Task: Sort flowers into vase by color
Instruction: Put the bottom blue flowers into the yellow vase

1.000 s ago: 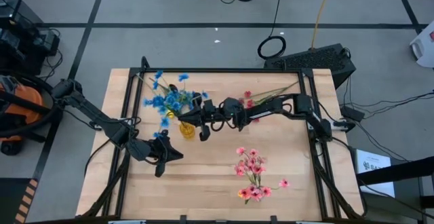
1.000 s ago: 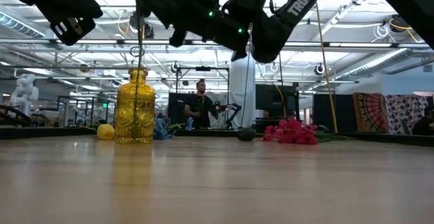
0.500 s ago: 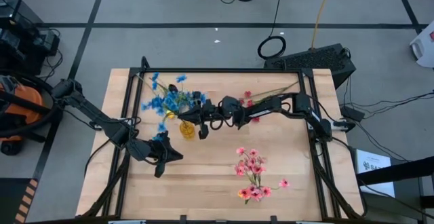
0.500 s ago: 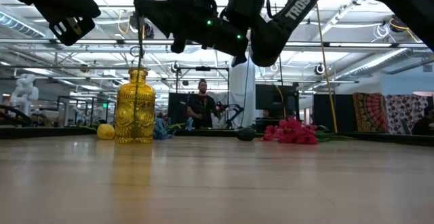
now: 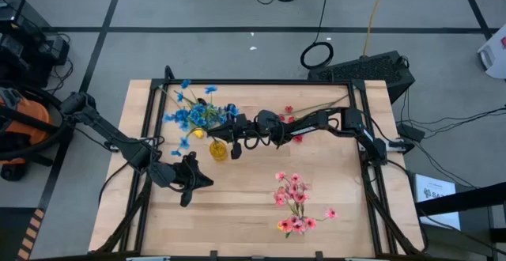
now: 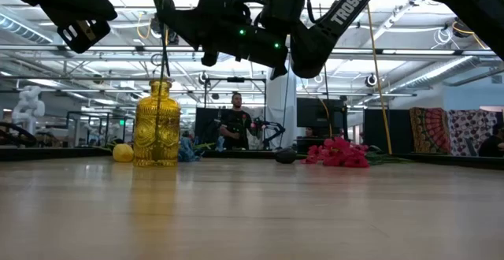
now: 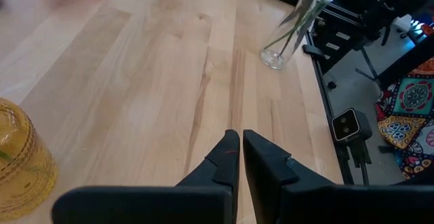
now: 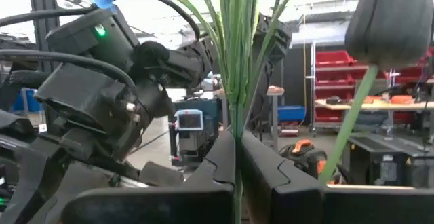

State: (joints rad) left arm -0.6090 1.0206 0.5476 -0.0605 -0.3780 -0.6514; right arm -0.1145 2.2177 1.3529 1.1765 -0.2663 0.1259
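Your right gripper (image 5: 227, 132) is reaching across the table's middle, hanging just above the yellow glass vase (image 5: 218, 150), and its fingers are clamping the green stems (image 8: 234, 54) of the blue flower spray (image 5: 194, 116). In the low view those stems are running down to the vase's neck. The blue blossoms are fanning out toward 10 o'clock from the vase, over the wooden table (image 5: 253, 206).

Your left gripper (image 5: 202, 181) is waiting at about 7 o'clock from the vase, with its fingers (image 7: 227, 157) drawn narrow and holding nothing.

The red flowers (image 5: 291, 119) are lying at 2 o'clock from the vase, partly under the right arm. The pink flowers (image 5: 294, 202) are lying at about 4 o'clock from the vase, well apart from both arms. A clear glass vase (image 7: 293, 27) with stems in it is standing near the table's black frame edge.

You are looking at open wood between the left gripper and the pink flowers. In the low view, a person (image 6: 235, 126) is standing in the room beyond the table.
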